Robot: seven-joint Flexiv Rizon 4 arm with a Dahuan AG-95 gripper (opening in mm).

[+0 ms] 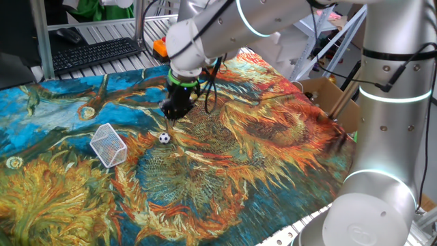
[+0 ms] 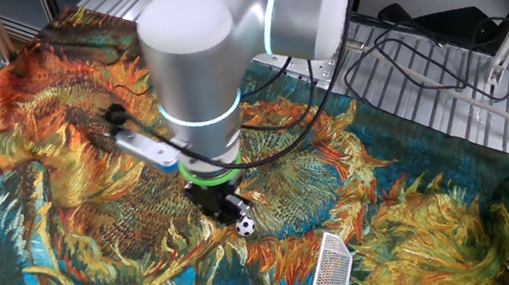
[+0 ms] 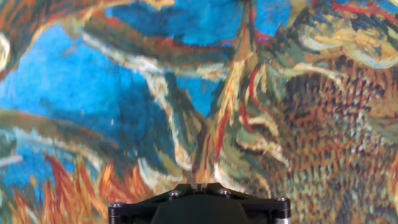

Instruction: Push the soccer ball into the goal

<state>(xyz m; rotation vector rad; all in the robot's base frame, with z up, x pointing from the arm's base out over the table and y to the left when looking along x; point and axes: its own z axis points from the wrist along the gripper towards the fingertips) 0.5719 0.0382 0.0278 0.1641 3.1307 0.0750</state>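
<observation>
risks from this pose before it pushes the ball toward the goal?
1. The soccer ball is tiny next to the gripper; an off-centre push may send it sideways past the goal.
2. The hand view shows only cloth, no ball, so contact probably cannot be checked from that camera.
3. The goal looks light and stands loose on the painted cloth; a fast ball or the fingers may knock it away.

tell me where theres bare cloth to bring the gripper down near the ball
Bare cloth lies all round the soccer ball. The widest free patch is the sunflower cloth on the side away from the goal. It is tighter between ball and goal, and the gripper already hangs close beside the ball.
</observation>
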